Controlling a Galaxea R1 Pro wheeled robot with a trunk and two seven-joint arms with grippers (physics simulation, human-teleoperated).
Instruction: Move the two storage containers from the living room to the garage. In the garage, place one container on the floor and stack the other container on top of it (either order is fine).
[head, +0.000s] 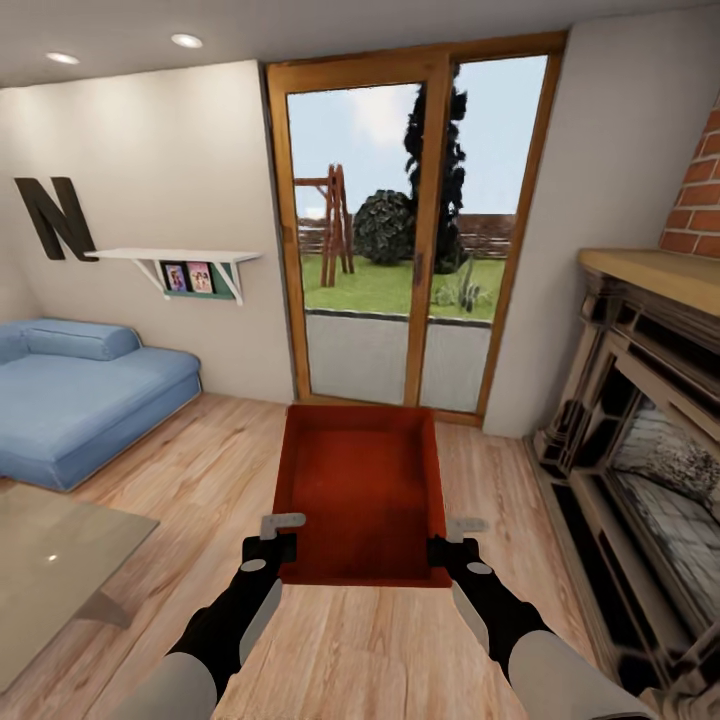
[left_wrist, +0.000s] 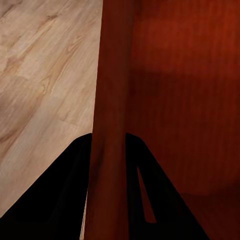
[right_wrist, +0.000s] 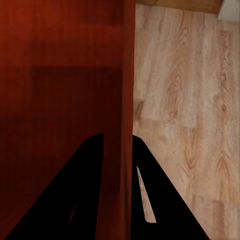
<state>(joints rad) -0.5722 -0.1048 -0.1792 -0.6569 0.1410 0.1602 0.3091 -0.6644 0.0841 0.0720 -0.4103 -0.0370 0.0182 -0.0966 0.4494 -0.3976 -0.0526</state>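
Observation:
One orange-red storage container (head: 360, 490), an open-top bin, is held level in front of me above the light wood plank floor of the living room. My left gripper (head: 283, 547) is shut on its left wall near the front corner, and my right gripper (head: 440, 550) is shut on its right wall. In the left wrist view the black fingers (left_wrist: 60, 200) straddle the container wall (left_wrist: 112, 100). In the right wrist view the fingers (right_wrist: 160, 200) clamp the other wall (right_wrist: 117, 100) the same way.
Wood-framed glass doors (head: 415, 230) stand straight ahead. A blue sofa (head: 80, 395) sits at the left, a glass table (head: 50, 560) at the near left. The ornate stone fireplace (head: 640, 430) lines the right side. Plank floor (head: 220, 460) lies between them.

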